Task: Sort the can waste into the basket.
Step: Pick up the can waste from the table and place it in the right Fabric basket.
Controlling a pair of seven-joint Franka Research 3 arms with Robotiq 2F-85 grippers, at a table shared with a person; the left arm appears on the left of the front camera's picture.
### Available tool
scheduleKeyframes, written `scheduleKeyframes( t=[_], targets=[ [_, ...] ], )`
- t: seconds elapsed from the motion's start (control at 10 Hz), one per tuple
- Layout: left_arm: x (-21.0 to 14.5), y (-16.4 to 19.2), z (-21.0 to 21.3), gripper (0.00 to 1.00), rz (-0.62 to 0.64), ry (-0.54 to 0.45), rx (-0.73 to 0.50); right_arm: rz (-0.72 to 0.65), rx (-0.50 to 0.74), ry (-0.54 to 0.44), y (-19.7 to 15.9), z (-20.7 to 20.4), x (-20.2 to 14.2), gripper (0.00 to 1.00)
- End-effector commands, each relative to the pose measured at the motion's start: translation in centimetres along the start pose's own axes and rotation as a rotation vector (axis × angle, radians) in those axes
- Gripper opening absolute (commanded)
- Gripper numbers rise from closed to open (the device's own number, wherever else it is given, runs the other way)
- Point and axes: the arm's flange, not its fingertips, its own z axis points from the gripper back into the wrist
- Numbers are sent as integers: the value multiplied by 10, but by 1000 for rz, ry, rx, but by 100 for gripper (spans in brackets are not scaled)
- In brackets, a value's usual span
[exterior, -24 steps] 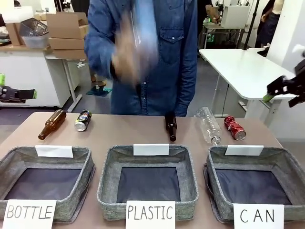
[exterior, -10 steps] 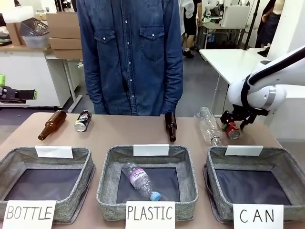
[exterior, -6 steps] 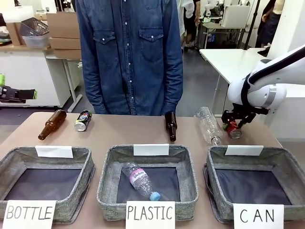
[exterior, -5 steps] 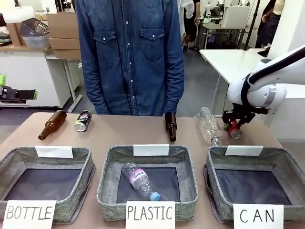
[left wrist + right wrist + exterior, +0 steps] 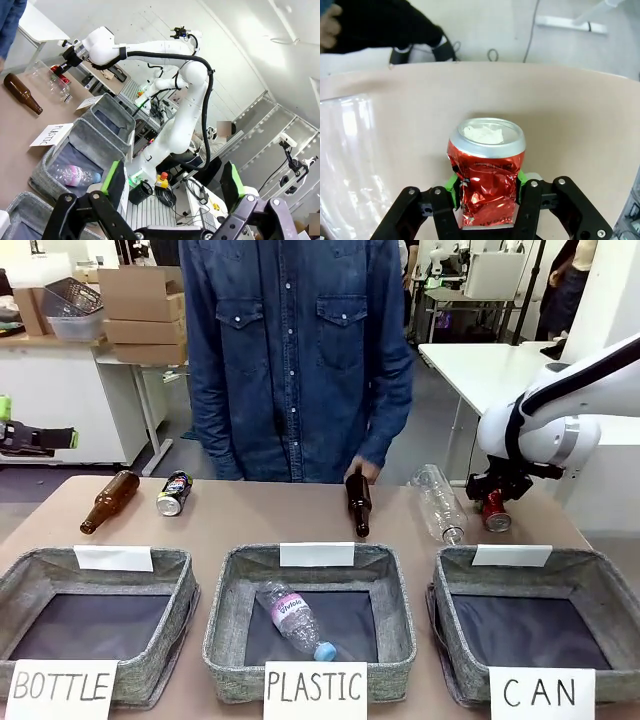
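The crushed red can [image 5: 497, 513] is at the table's far right, behind the grey basket [image 5: 598, 578] signed "CAN", with my right gripper [image 5: 497, 498] shut on it from above. In the right wrist view the green pads press both sides of the red can [image 5: 487, 165], and the right gripper [image 5: 486, 183] is just over the tabletop. The dark can [image 5: 174, 492] with silver ends lies at the far left of the table. My left gripper [image 5: 172, 182] is open and holds nothing, raised well off the table.
A brown bottle [image 5: 109, 500] lies beside the dark can. Another brown bottle [image 5: 358, 504] lies mid-table, with the person's hand [image 5: 358, 471] just behind it. A clear plastic bottle [image 5: 438, 502] lies left of the red can. The "PLASTIC" basket [image 5: 225, 618] holds a bottle [image 5: 294, 621].
My right arm came down and shut on the red can. The person dropped a bottle into the PLASTIC basket and now reaches a hand toward the middle brown bottle.
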Motion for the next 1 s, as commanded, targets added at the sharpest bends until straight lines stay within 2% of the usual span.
scheduleKeyframes(
  t=[0.0,0.2,0.3,0.4,0.5,0.7,0.9],
  targets=[
    [0,-2,-1,100,-24,-2,-14,-16,-20,-4,6,2,0,0],
    [0,-2,-1,100,-24,-2,-14,-17,-5,-20,3,14,0,0],
    [0,-2,-1,100,-24,-2,-14,-34,5,-27,-4,37,-3,0],
    [0,-2,-1,100,-24,-2,-14,-48,25,-3,-22,89,-16,0],
    [0,-2,-1,100,-24,-2,-14,-66,80,88,-33,146,-39,0],
    [0,-2,-1,100,-24,-2,-14,43,142,62,-35,239,-109,0],
    [0,-2,-1,100,-24,-2,-14,245,251,-7,-35,282,-196,0]
  ],
)
